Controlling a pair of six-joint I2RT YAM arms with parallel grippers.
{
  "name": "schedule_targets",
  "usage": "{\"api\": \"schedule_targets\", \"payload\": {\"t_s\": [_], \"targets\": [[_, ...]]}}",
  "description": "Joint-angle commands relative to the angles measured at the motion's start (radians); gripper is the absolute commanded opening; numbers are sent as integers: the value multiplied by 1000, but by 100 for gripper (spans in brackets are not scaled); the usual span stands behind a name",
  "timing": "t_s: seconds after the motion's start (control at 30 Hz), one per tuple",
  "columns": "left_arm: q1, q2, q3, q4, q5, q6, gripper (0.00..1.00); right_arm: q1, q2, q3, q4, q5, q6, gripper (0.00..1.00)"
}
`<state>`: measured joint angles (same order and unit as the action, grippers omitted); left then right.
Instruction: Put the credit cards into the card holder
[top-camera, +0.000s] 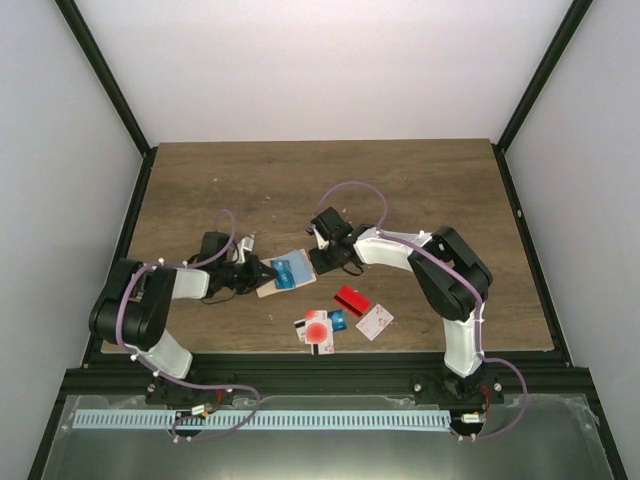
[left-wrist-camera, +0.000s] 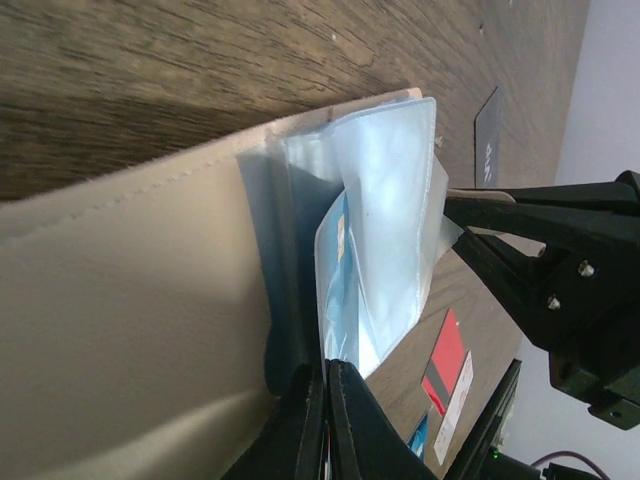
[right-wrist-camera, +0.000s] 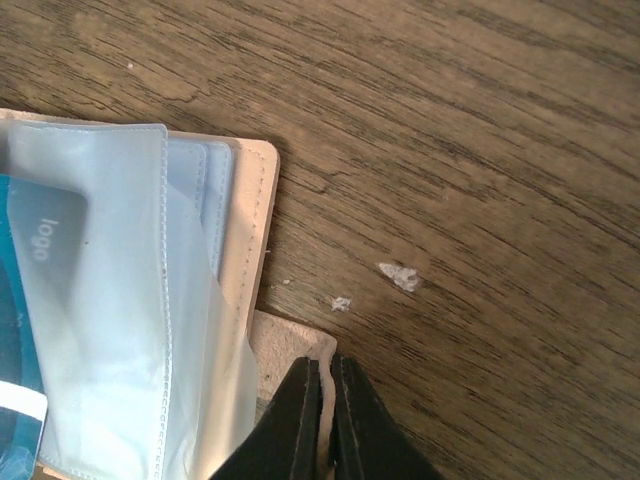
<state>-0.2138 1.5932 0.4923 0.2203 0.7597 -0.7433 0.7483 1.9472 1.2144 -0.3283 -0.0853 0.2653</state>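
The beige card holder (top-camera: 272, 285) lies open on the table between my grippers, with clear plastic sleeves showing (left-wrist-camera: 385, 200). A blue card (top-camera: 291, 268) sits in the sleeves and also shows in the right wrist view (right-wrist-camera: 20, 300). My left gripper (top-camera: 258, 272) is shut on the edge of a clear sleeve (left-wrist-camera: 327, 378). My right gripper (top-camera: 322, 262) is shut on the holder's beige tab (right-wrist-camera: 325, 385). Loose cards lie nearer the front: a red one (top-camera: 351, 299), a white one (top-camera: 374, 321), a white one with a red dot (top-camera: 316, 328) and a small blue one (top-camera: 338, 321).
The wooden table (top-camera: 420, 190) ends in a black frame rail (top-camera: 330, 362) just in front of the loose cards. Black posts (top-camera: 105, 75) stand at the back corners against white walls. A dark flat card-like piece (left-wrist-camera: 487, 135) lies beyond the holder.
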Motion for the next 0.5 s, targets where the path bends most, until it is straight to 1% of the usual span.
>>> {"api": "schedule_targets", "payload": {"t_s": [0.0, 0.2, 0.47], "targets": [[16, 43, 11, 48, -9, 10, 4, 7, 0, 2, 4, -17, -15, 1], [22, 85, 17, 103, 13, -12, 4, 6, 0, -4, 8, -41, -14, 1], [23, 108, 23, 136, 16, -22, 4, 6, 3, -13, 13, -67, -5, 1]]}}
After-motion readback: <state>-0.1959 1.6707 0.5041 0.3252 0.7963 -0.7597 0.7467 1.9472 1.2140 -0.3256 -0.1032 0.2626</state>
